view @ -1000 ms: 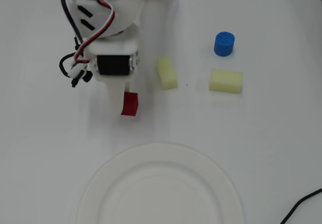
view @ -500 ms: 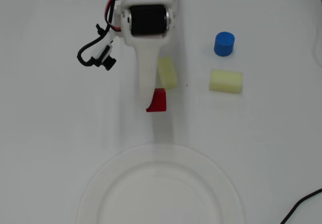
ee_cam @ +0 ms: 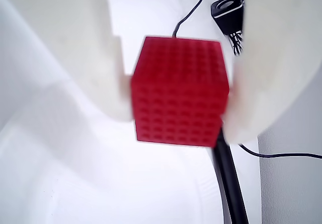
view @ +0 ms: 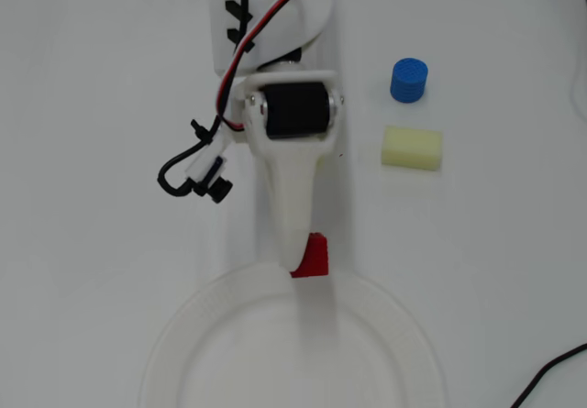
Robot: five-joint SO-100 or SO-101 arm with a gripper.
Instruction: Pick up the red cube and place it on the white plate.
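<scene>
Jaws were clamped on the red cube (ee_cam: 178, 90), white fingers (ee_cam: 75, 58) pressing both its sides in the wrist view; in the overhead view the cube (view: 312, 256) sat at the arm's tip, at the top rim of the white plate (view: 183, 335); whether it hung clear of the surface couldn't be told; a blue cylinder (view: 408, 80) and pale yellow block (view: 412, 148) lay well apart to the right; black cable (view: 550, 376) at the lower right corner.
</scene>
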